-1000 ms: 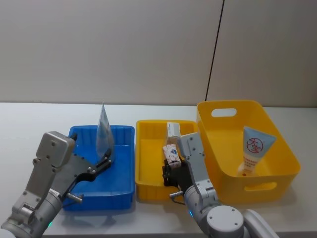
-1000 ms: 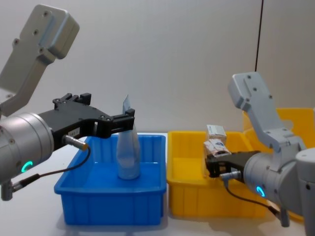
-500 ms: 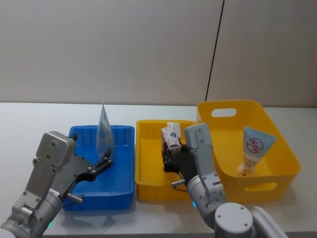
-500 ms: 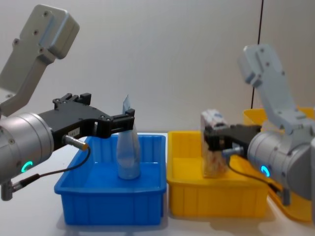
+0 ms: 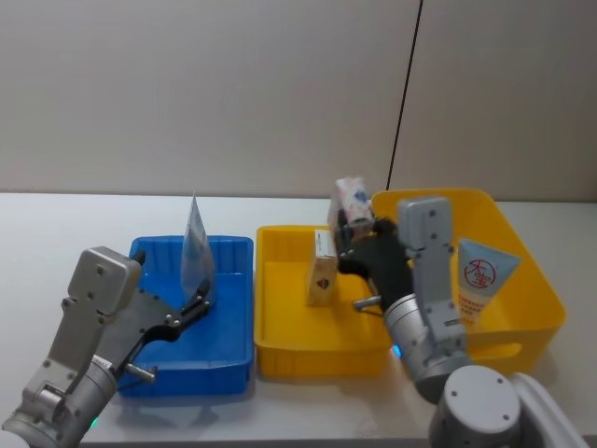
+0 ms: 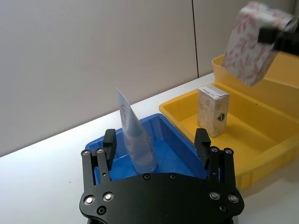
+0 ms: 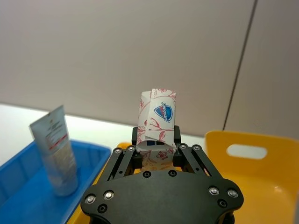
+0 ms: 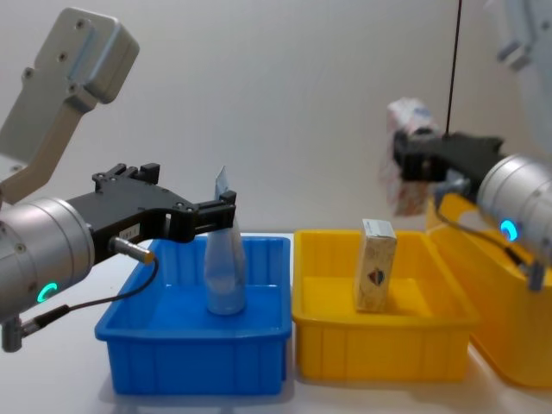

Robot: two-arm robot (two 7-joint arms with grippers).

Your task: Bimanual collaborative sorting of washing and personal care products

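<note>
- Right pincer (image 8: 405, 164) was clamped on a white carton (image 5: 352, 201) with a red pattern, held in the air above the small yellow bin (image 5: 280, 355), near the tall yellow bin's (image 5: 522, 327) rim. This looked like the carrying step; lowering it into a bin seemed next.
- Left pincer (image 6: 156, 144), fingers apart, flanked a pale-blue tube (image 5: 197, 250) standing in the blue bin (image 5: 233, 364), without gripping it.
- Cream carton (image 8: 374, 276) stood upright in the small yellow bin, with open floor around it.
</note>
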